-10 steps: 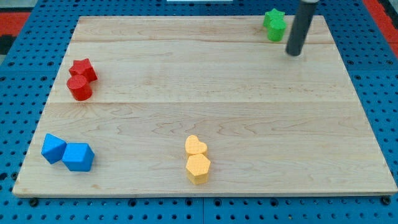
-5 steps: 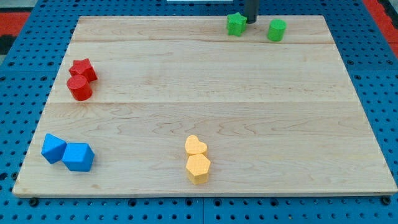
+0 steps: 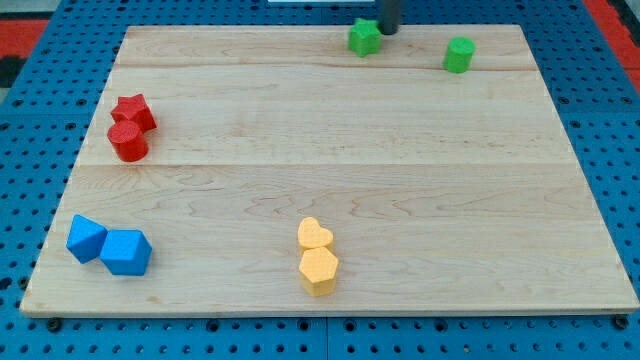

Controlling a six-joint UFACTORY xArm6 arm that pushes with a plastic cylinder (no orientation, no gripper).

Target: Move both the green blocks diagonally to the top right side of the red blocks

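Observation:
A green star block [image 3: 365, 37] lies at the board's top edge, middle right. A green cylinder [image 3: 459, 54] stands apart from it, further to the view's right. My tip [image 3: 388, 30] is at the star's upper right, touching it or almost so. The red star block [image 3: 133, 111] and the red cylinder [image 3: 128, 141] sit together at the view's left, the star above the cylinder. The green blocks are far to the right of and above the red ones.
Two blue blocks [image 3: 87, 239] [image 3: 126, 252] sit at the bottom left. A yellow heart [image 3: 315, 235] and a yellow hexagon [image 3: 319, 270] sit together at the bottom middle. The wooden board [image 3: 330, 170] lies on a blue pegboard.
My tip went from right of the green pair to the top edge and pushed the green star left, away from the cylinder. The cylinder shifted slightly right.

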